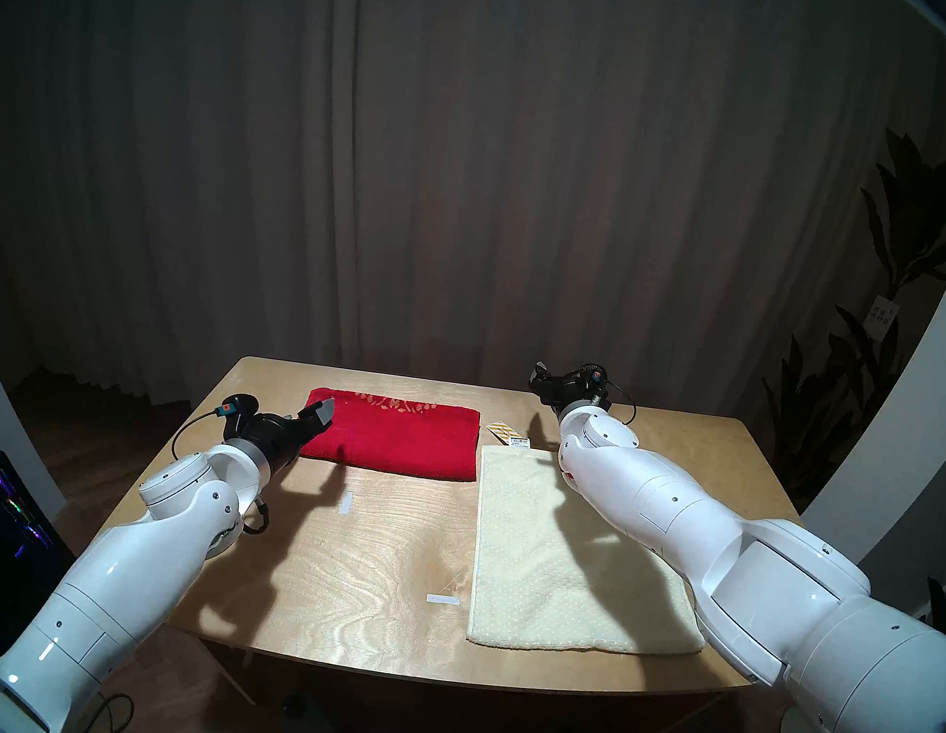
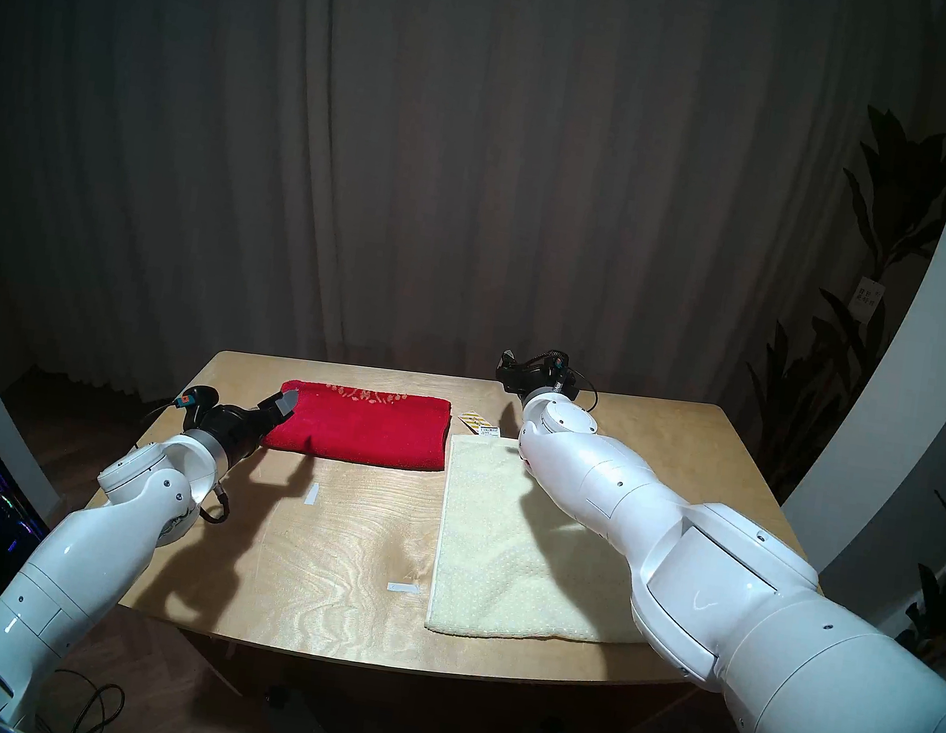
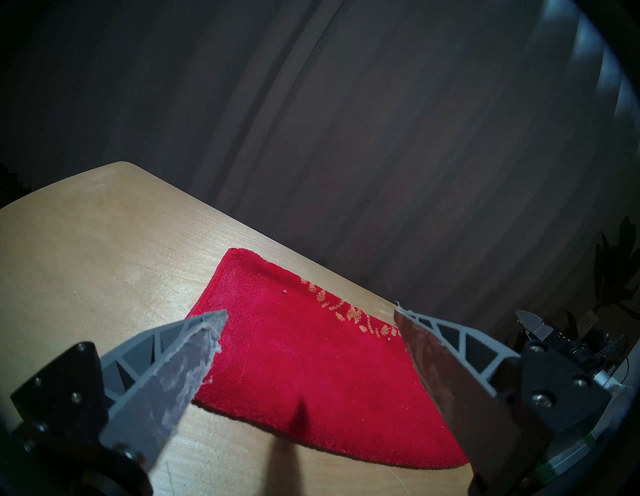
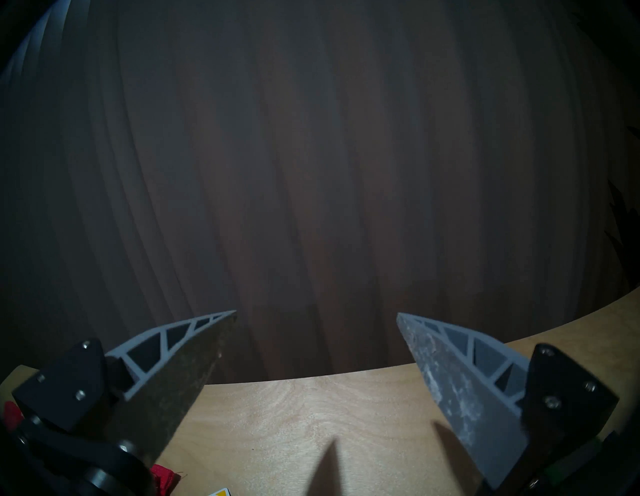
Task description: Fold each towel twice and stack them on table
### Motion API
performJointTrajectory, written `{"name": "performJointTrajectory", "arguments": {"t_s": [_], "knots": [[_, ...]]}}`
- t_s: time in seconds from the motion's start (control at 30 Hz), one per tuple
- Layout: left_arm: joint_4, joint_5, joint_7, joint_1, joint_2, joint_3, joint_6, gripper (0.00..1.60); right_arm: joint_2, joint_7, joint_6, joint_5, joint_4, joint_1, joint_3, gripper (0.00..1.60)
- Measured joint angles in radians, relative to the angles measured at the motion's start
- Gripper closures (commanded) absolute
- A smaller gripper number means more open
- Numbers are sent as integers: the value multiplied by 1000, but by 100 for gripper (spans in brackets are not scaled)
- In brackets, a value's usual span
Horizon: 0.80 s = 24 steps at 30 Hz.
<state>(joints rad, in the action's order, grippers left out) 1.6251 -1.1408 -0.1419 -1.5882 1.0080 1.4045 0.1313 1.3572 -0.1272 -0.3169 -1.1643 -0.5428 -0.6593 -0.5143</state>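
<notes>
Left wrist view: our left gripper (image 3: 310, 313) stands spread wide and empty, above the near left end of the red towel (image 3: 311, 374).
Right wrist view: our right gripper (image 4: 317, 313) is equally wide, holding nothing, over the table (image 4: 311, 408) near its far edge.
Red towel: a long folded strip at the far left (we judge one fold done, though layers are hard to count).
Cream towel (image 1: 565, 555): flat at the right, partly under our right arm, beside the red one, not touching it.
Paper tag (image 1: 508, 433): just beyond the cream towel.
Remaining: we judge further folds on both, then stacking.
</notes>
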Motion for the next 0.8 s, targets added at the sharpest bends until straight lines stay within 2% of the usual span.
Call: {"name": "performJointTrajectory", "arguments": {"t_s": [0.27,0.8], "knots": [[27,-50,1,-49,7,31,-10,0,-32,28,-30,28,-27,-15,28,0],[84,-177,0,-123,62,102,-41,0,-107,88,-109,87,-102,-46,80,0]]}}
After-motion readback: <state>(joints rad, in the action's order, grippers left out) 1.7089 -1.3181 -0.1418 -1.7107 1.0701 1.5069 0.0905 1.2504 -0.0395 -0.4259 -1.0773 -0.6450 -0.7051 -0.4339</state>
